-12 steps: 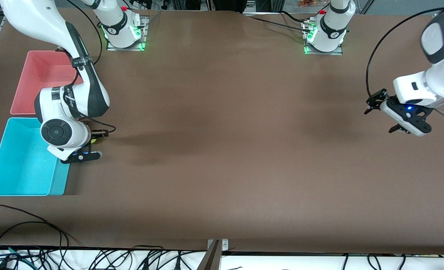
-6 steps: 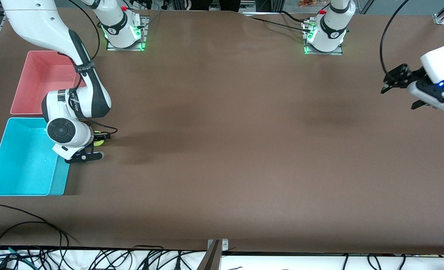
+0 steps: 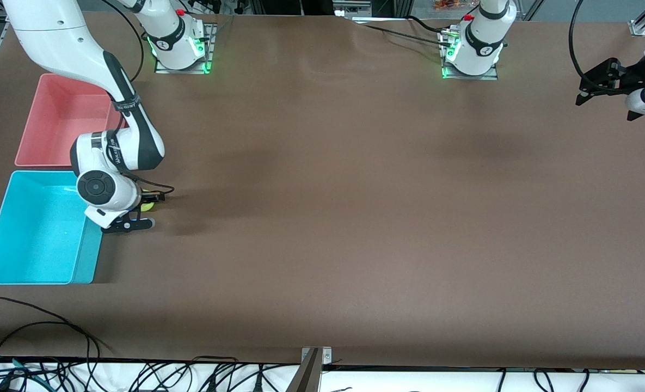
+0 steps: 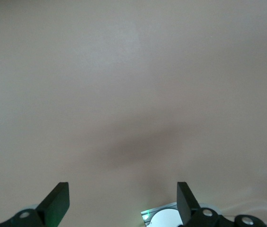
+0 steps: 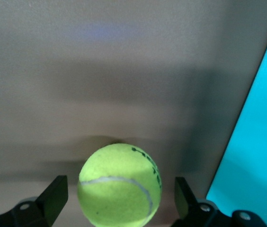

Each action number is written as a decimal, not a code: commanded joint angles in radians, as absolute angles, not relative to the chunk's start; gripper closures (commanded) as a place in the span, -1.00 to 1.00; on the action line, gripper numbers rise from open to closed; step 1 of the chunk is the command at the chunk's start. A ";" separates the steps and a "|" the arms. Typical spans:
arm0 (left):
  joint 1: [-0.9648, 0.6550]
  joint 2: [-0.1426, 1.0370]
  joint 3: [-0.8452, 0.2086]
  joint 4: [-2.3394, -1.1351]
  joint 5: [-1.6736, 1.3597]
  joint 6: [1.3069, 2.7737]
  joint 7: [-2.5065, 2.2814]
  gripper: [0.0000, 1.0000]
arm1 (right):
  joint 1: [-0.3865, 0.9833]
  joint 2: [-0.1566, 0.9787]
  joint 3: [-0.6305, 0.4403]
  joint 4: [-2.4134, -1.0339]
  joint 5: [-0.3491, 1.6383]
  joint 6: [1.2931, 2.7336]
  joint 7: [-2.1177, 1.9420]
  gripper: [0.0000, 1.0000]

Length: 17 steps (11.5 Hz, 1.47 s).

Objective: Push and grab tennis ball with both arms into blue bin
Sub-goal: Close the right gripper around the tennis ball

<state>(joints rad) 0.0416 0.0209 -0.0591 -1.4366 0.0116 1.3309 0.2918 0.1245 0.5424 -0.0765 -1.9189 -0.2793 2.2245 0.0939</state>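
From my station I have the right pincer (image 3: 140, 209) low over the brown bench (image 3: 355, 218), just beside the bright cyan-blue rectangular plastic bin (image 3: 34, 228) at the right arm's end of the bench. Its two black fingers stand wide apart, and the small fuzzy yellow-green tennis ball (image 3: 147, 206) sits between them; in the right wrist view the tennis ball (image 5: 119, 184) fills the gap between the finger tips with bench visible on either side of it, so I read the fingers as not pressing on it. The ball rests on the bench just outside the bin's wall toward the left arm's end, not inside the bin; the blue wall (image 5: 256, 142) shows close beside it in the right wrist view. The pink-red rectangular plastic tub (image 3: 61, 120) lies farther from the front camera than the blue bin, just beside it, partly covered by the white right arm (image 3: 110, 147). The left pincer (image 3: 605, 87) hangs in the air over the bench's edge at the left arm's end, well apart from the ball and both tubs, its fingers (image 4: 57, 201) spread apart with nothing between them, only bare bench surface below.
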 commanded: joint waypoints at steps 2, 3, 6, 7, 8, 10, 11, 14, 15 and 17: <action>0.038 0.028 -0.087 -1.414 0.040 1.312 0.259 -1.00 | 0.118 0.545 -0.072 -1.939 -0.247 2.247 0.107 -0.88; 0.038 0.031 -0.087 -1.414 0.037 1.316 0.259 -1.00 | 0.118 0.546 -0.071 -1.937 -0.247 2.250 0.103 -0.46; 0.048 0.031 -0.077 -1.411 0.034 1.322 0.261 -1.00 | 0.121 0.545 -0.071 -1.921 -0.244 2.240 0.110 0.22; 0.049 0.031 -0.075 -1.411 0.034 1.322 0.261 -1.00 | 0.121 0.542 -0.069 -1.902 -0.244 2.231 0.106 0.22; 0.049 0.031 -0.077 -1.411 0.034 1.322 0.261 -1.00 | 0.123 0.534 -0.068 -1.872 -0.241 2.180 0.107 0.22; 0.049 0.032 -0.077 -1.411 0.035 1.353 0.259 -1.00 | 0.121 0.531 -0.064 -1.733 -0.216 1.989 0.092 0.21; 0.051 0.032 -0.075 -1.411 0.035 1.354 0.261 -1.00 | 0.121 0.531 -0.064 -1.665 -0.213 1.897 0.075 0.20; 0.052 0.034 -0.071 -1.411 0.035 1.355 0.261 -1.00 | 0.034 0.488 -0.101 -1.612 -0.099 1.793 -0.171 0.20; 0.052 0.032 -0.071 -1.411 0.035 1.355 0.261 -1.00 | -0.033 0.489 -0.109 -1.612 -0.060 1.793 -0.261 0.20; 0.052 0.032 -0.072 -1.411 0.035 1.355 0.261 -1.00 | -0.110 0.495 -0.109 -1.612 -0.020 1.793 -0.375 0.19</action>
